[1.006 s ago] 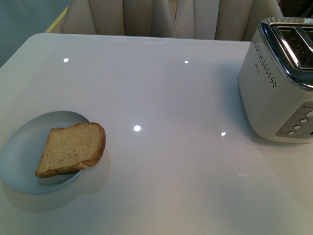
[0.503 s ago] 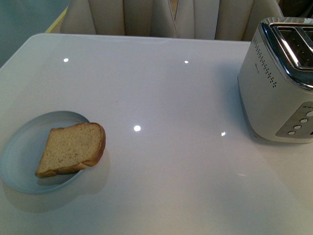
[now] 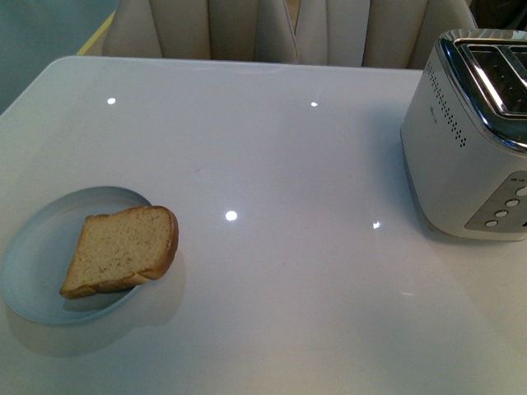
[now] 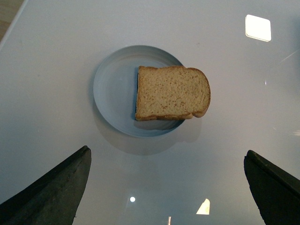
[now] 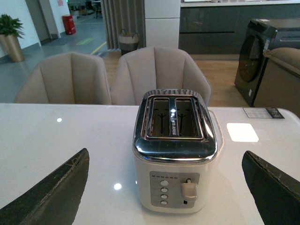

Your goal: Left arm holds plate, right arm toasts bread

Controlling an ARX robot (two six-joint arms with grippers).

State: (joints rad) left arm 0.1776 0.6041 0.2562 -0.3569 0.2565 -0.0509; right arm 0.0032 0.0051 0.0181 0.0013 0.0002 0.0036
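A slice of light brown bread (image 3: 121, 250) lies on a round pale blue plate (image 3: 37, 255) at the table's front left, its rounded top hanging over the plate's right rim. Neither arm shows in the front view. In the left wrist view the bread (image 4: 171, 93) and plate (image 4: 112, 89) lie ahead of my open, empty left gripper (image 4: 168, 185), which hovers well short of them. My right gripper (image 5: 166, 187) is open and empty, facing the front of a white and chrome two-slot toaster (image 5: 174, 154). The toaster (image 3: 473, 136) stands at the table's right edge, both slots empty.
The white glossy table (image 3: 272, 164) reflects ceiling lights. Beige chairs (image 3: 280, 29) stand behind its far edge. The toaster's lever (image 5: 188, 191) is up, beside several round buttons.
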